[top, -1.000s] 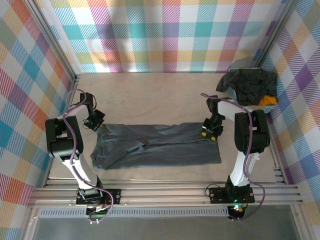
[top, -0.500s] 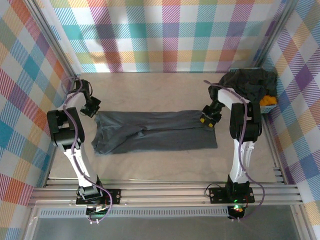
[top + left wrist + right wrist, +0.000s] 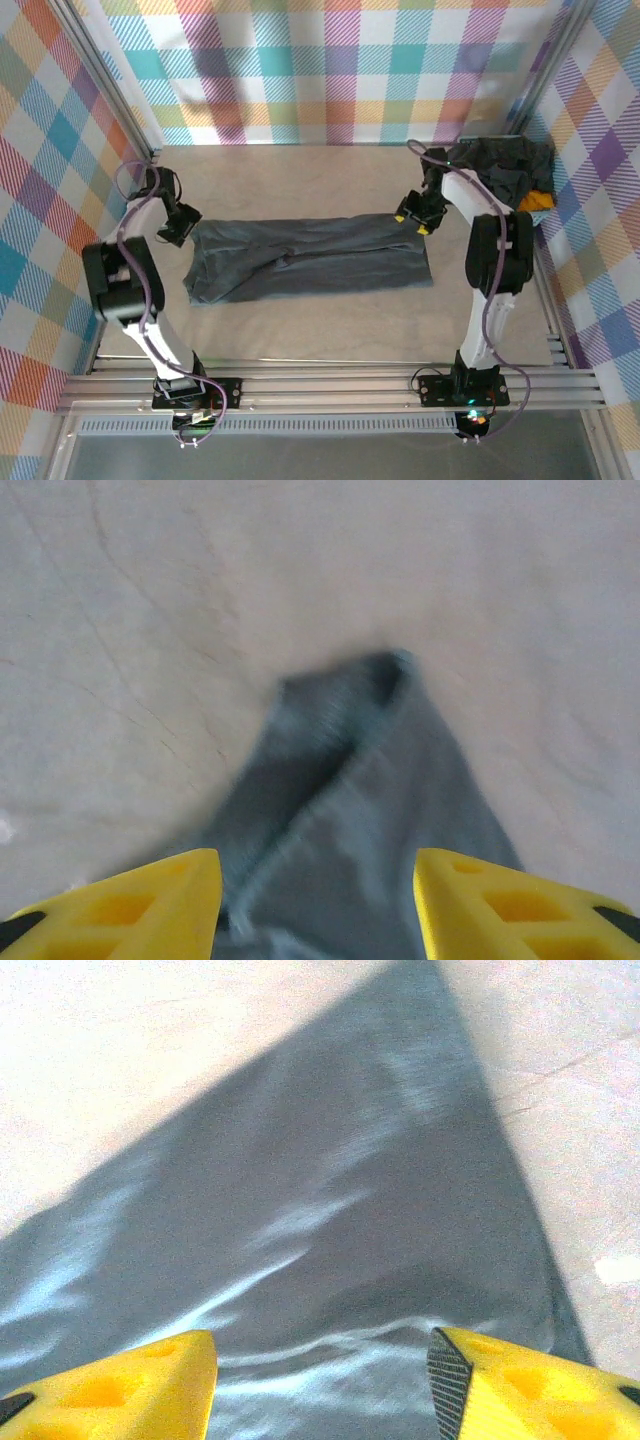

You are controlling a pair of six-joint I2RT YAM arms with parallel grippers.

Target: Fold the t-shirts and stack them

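Plaid walls surround a pale table point(image 3: 300, 340). Over the last second both arms have reached away from their bases, and the grey shirt point(image 3: 310, 258) has slid with them toward the far wall — a drag to straighten it, likely before the next fold. It lies mid-table as a long band, its long axis left to right, roughly parallel to the near edge; the collar end is unclear. Left gripper point(image 3: 178, 225) and right gripper point(image 3: 412, 214) sit at its far corners, fingertips apart above the cloth with nothing between them. More shirts point(image 3: 500, 170) heap far right.
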